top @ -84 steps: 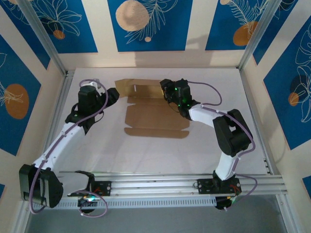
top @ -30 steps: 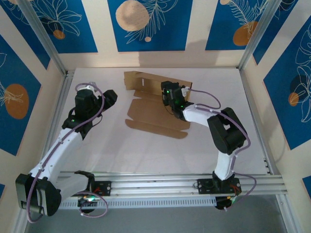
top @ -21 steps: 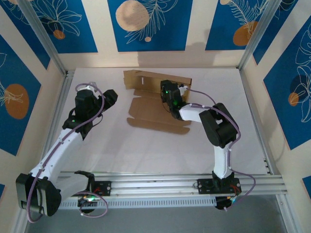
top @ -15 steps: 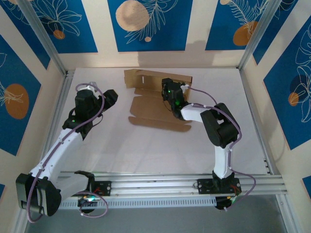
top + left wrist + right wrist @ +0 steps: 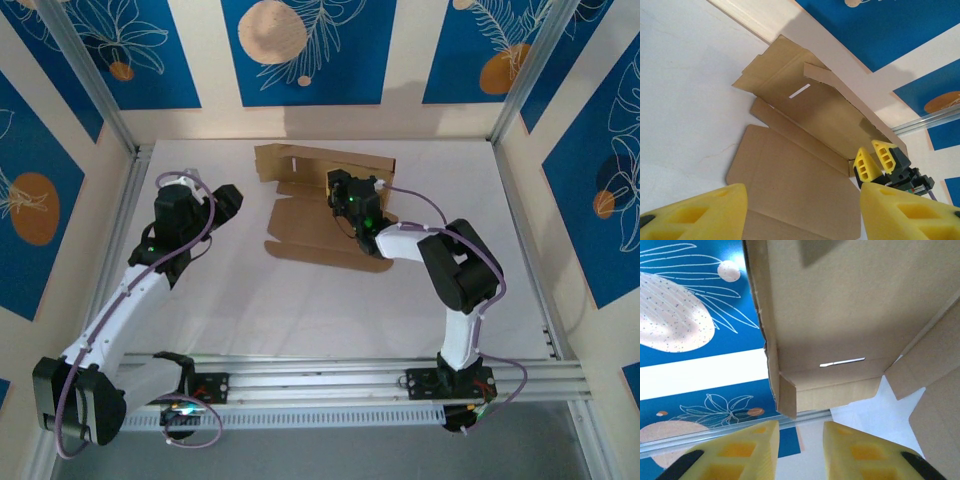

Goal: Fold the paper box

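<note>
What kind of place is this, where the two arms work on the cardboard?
Probably a robot test cell, not a home or shop: a white table fenced by aluminium posts, printed blue wall panels, and two arms bolted to a rail at its near edge.

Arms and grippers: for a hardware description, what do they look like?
The left arm and right arm have white links, black joints and a lilac cable alongside. Their fingers are yellow wedges with rectangular recesses. Green lights glow on the right wrist.
</note>
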Tool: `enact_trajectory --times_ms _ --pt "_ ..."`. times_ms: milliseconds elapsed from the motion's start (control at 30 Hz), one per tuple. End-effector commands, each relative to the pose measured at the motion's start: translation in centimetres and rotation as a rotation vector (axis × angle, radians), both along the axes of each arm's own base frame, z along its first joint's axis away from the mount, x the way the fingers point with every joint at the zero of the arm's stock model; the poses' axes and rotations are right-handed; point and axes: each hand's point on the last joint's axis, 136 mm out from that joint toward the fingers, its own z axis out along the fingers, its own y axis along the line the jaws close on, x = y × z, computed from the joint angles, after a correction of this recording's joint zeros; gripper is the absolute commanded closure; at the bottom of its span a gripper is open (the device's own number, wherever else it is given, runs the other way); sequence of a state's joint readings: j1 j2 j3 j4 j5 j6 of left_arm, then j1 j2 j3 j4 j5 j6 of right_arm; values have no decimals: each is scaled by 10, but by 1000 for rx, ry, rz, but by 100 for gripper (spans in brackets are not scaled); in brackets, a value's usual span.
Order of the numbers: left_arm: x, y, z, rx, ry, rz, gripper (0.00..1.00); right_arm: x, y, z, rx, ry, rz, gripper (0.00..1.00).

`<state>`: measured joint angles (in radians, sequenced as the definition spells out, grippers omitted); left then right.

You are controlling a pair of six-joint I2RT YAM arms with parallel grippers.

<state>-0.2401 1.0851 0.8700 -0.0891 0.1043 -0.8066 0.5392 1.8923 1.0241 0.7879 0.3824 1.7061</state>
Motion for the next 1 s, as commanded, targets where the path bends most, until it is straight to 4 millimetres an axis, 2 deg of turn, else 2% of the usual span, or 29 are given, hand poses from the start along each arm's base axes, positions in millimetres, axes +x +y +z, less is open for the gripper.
enact_trajectory --times_ms 0,100,200,400,533,667,967 --pt "0 0 11 -22 -41 -8 39 -2 2 30 31 -69 18 59" --pt "0 0 12 -24 -40 -6 39 2 0 31 8 -45 6 44" --pt "0 0 14 -24 -43 -8 39 9 -3 32 -11 -29 -10 41" --pt "1 0 17 -21 -47 -9 39 33 -9 30 -1 -19 -61 43" --pt "1 -1 17 -18 -46 -13 39 46 -9 20 11 11 -78 48" --pt "1 0 15 -13 -43 -10 39 51 -7 7 17 38 -92 53" --pt "1 0 13 -8 -38 -12 39 57 -14 -12 26 66 -120 55"
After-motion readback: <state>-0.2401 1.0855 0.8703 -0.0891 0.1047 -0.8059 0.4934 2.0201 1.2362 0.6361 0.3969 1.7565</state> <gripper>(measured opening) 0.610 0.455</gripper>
